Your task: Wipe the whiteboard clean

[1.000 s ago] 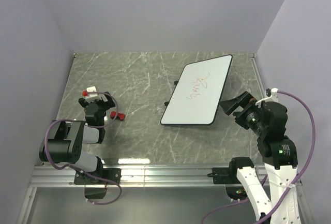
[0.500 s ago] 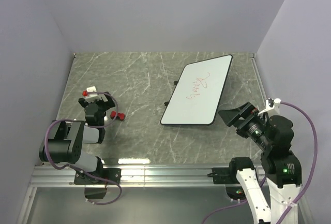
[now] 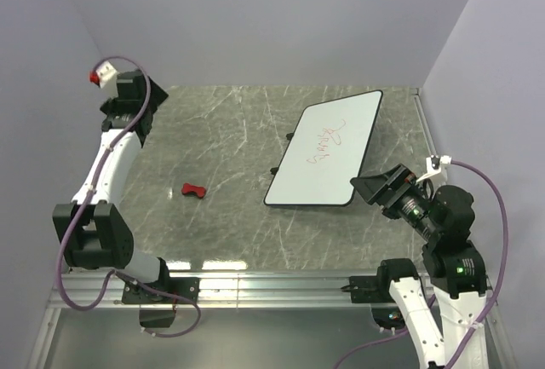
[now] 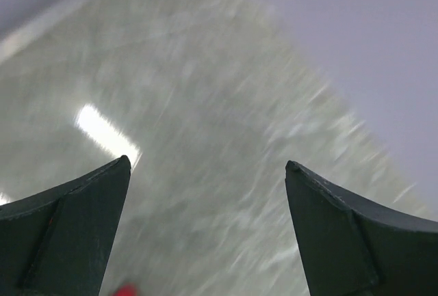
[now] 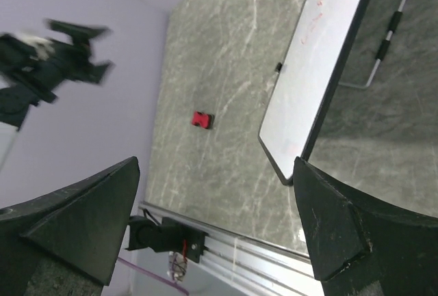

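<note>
Leaning on a wire stand [image 5: 390, 36], the whiteboard [image 3: 325, 149] is found on the right half of the grey marbled counter [image 3: 230, 130], its long sides running from the far right towards the near middle. A red scribble [image 3: 325, 141] is seen on the upper part of its white face, and a thin black frame is seen around it.

The right end effector [image 3: 368, 188] is held high, near the board's near right corner and apart from it. In the right wrist view its fingers [image 5: 82, 221] are spread wide with nothing gripped between them, and the board's near corner [image 5: 318, 70] is framed in the gap.

The left end effector [image 4: 205, 166] is raised high at the far left corner, beside the wall and well apart from the board. Its fingers are likewise parted wide and nothing is held. The left wrist view is blurred, and streaked counter, the walls and a bit of the red eraser are made out in it.

A small red bow-tie-shaped eraser [image 3: 193, 190] lies alone on the left half of the counter, well apart from both arms and from the board.
</note>
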You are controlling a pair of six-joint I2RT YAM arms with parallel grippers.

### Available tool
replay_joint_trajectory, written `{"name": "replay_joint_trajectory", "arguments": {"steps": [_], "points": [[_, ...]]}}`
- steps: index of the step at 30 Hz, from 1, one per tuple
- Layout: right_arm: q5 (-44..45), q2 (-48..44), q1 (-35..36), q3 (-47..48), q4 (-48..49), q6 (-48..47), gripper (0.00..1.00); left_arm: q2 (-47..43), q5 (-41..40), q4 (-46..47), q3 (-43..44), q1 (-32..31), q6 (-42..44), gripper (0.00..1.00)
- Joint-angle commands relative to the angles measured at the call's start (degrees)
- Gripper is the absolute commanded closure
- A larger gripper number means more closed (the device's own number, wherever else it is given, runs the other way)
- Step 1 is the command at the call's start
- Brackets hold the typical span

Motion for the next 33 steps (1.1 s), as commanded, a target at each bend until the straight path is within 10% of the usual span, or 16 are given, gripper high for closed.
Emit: {"name": "replay_joint_trajectory", "arguments": {"steps": [1,16,33], "points": [[0.6,-1.0,0.9,-2.2,6.4,2.6,0.00,2.8,4.5,-28.5,-3.3,-0.3,-8.6,0.01],[0.7,-5.1,2.8,-5.4,3.6,1.5,0.00,-7.9,10.8,-44.2,-12.1,-9.2,-38.3,0.08],[7.1,-4.6,6.6,-0.3,-1.2,-6.1,0.00,5.4,14.0,-26.8,-17.1,-12.4,-37.4,0.09]]}}
